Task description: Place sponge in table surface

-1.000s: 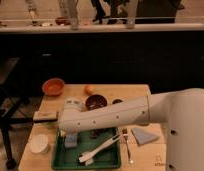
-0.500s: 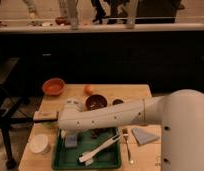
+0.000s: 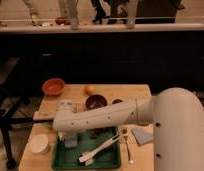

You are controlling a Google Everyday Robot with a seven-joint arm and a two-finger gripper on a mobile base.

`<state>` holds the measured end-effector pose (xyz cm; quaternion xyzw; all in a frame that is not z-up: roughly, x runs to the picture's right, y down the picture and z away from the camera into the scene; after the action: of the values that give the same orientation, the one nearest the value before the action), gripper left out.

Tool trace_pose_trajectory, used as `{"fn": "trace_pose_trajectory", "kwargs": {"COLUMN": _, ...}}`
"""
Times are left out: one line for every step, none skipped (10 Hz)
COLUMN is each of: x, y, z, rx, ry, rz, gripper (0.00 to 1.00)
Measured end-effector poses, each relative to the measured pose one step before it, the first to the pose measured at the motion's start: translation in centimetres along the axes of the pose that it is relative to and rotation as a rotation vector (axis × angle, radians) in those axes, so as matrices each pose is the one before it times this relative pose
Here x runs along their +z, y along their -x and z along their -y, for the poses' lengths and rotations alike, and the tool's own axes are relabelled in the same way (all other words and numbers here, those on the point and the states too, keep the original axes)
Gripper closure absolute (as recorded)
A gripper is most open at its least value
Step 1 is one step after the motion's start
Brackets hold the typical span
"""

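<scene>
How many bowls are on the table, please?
3: an orange bowl back left, a dark bowl mid-table, a small dark one just right of it. The gripper hangs over the tray at its left end; the arm may hide more.

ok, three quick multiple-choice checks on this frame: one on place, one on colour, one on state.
1. Where is the tool?
A) out of sight
B) low over the left end of the tray, under the tip of the arm
C) raised high above everything

2. What colour is the tray?
A) green
B) red
C) white

3. How does the orange bowl sit?
A) upside down
B) tipped on its side
C) upright, open side up

Answers:
1 B: the tool hangs straight down from the arm's end into the tray's left part.
2 A: the tray's rim and floor both show green.
3 C: the bowl's hollow inside faces up.
</scene>
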<state>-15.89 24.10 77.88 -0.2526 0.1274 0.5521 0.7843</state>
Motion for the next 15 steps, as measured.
{"fn": "trace_pose_trajectory", "kwargs": {"x": 0.145, "y": -0.114, "z": -0.162, "rx": 0.0017, "ry": -0.00679, "rz": -0.00655, "gripper": 0.2}}
{"fn": "trace_pose_trajectory", "kwargs": {"x": 0.053, "y": -0.06, "z": -0.185, "rx": -0.00041, "ry": -0.00196, "rz": -0.00348, "gripper": 0.2}}
{"fn": "trace_pose_trajectory", "kwargs": {"x": 0.121, "y": -0.075, "z": -0.356, "rx": -0.00054, "ry": -0.00599, "rz": -0.00507, "gripper": 0.2}}
{"fn": "trace_pose_trajectory", "kwargs": {"x": 0.229, "y": -0.009, "z": -0.162, "rx": 0.00276, "ry": -0.00359, "rz": -0.00514, "gripper": 0.2}}
{"fn": "trace_pose_trajectory", "kwargs": {"x": 0.279, "y": 0.02, "z": -0.07, "rx": 0.00311, "ry": -0.00096, "rz": -0.00482, "gripper": 0.2}}
{"fn": "trace_pose_trajectory", "kwargs": {"x": 0.447, "y": 0.105, "z": -0.004, "rx": 0.00973, "ry": 0.0008, "rz": -0.00926, "gripper": 0.2}}
{"fn": "trace_pose_trajectory", "kwargs": {"x": 0.362, "y": 0.091, "z": 0.011, "rx": 0.00225, "ry": 0.00193, "rz": -0.0078, "gripper": 0.2}}
{"fn": "trace_pose_trajectory", "kwargs": {"x": 0.264, "y": 0.076, "z": 0.01, "rx": 0.00156, "ry": 0.00344, "rz": -0.0069, "gripper": 0.2}}
{"fn": "trace_pose_trajectory", "kwargs": {"x": 0.182, "y": 0.055, "z": 0.059, "rx": 0.00249, "ry": 0.0036, "rz": -0.00482, "gripper": 0.2}}
{"fn": "trace_pose_trajectory", "kwargs": {"x": 0.308, "y": 0.079, "z": 0.095, "rx": 0.00177, "ry": 0.01234, "rz": -0.0081, "gripper": 0.21}}
{"fn": "trace_pose_trajectory", "kwargs": {"x": 0.186, "y": 0.052, "z": 0.138, "rx": -0.00015, "ry": 0.01345, "rz": -0.00347, "gripper": 0.26}}
{"fn": "trace_pose_trajectory", "kwargs": {"x": 0.109, "y": 0.023, "z": 0.147, "rx": 0.00182, "ry": 0.01028, "rz": -0.00167, "gripper": 0.34}}
{"fn": "trace_pose_trajectory", "kwargs": {"x": 0.038, "y": 0.067, "z": 0.112, "rx": 0.0026, "ry": 0.01127, "rz": -0.00062, "gripper": 0.44}}
{"fn": "trace_pose_trajectory", "kwargs": {"x": 0.028, "y": 0.034, "z": 0.322, "rx": 0.00593, "ry": 0.01, "rz": -0.00058, "gripper": 0.56}}
{"fn": "trace_pose_trajectory", "kwargs": {"x": -0.037, "y": 0.042, "z": 0.156, "rx": 0.00284, "ry": 0.00569, "rz": 0.00149, "gripper": 0.64}}
